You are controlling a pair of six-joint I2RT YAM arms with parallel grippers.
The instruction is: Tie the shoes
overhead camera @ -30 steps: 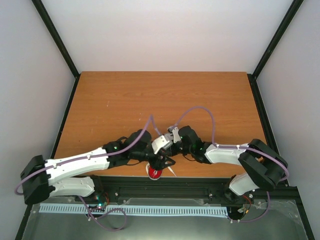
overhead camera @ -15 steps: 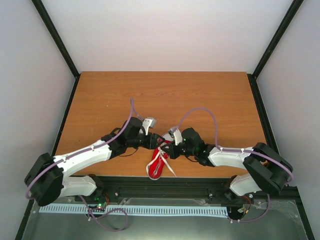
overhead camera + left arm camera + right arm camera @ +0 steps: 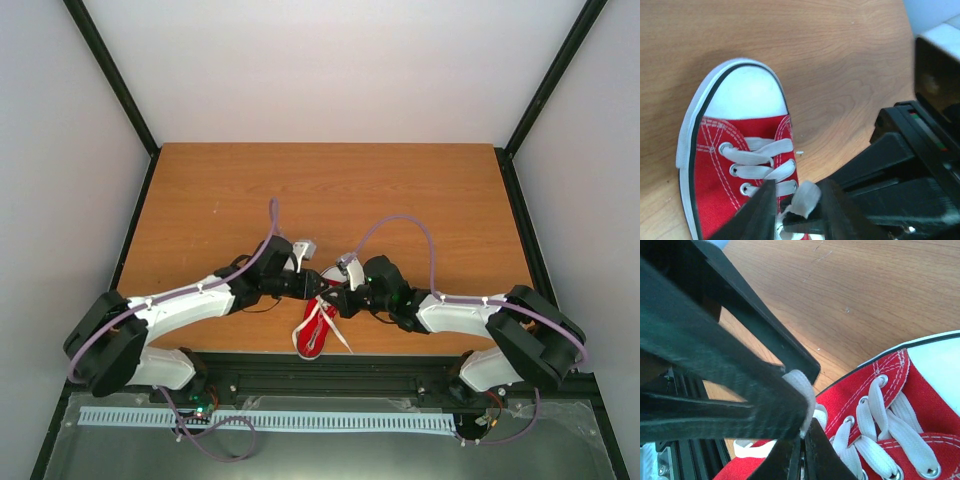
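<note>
1. Top view: the red sneaker (image 3: 313, 332) lay on the tabletop (image 3: 330, 190) at the near edge, about midway between the two arm bases. Its heel was toward me and its toe pointed away.
2. My left tool (image 3: 316, 288) and right tool (image 3: 334, 297) met tip to tip just over the front of the sneaker. From this height I could not tell how either set of jaws stood.
3. One loose white lace end (image 3: 345, 342) trailed off the sneaker's right side onto the wood.
4. Left wrist view: the white toe cap (image 3: 745, 97) sat upper left, with three rows of lacing crossing the red canvas below it.
5. The left tool (image 3: 796, 194) was at the bottom edge, its two fingers closed in on a folded bit of white lace (image 3: 806, 197). The right arm's black body filled the right side.
6. Right wrist view: the right tool (image 3: 801, 456) had its fingers pressed nearly together, with only a slit between them, and the lace ran up out of that slit.
7. The left tool's long black fingers (image 3: 740, 345) came in from the left and converged on the same lace just above. The laced front of the sneaker lay lower right.
</note>
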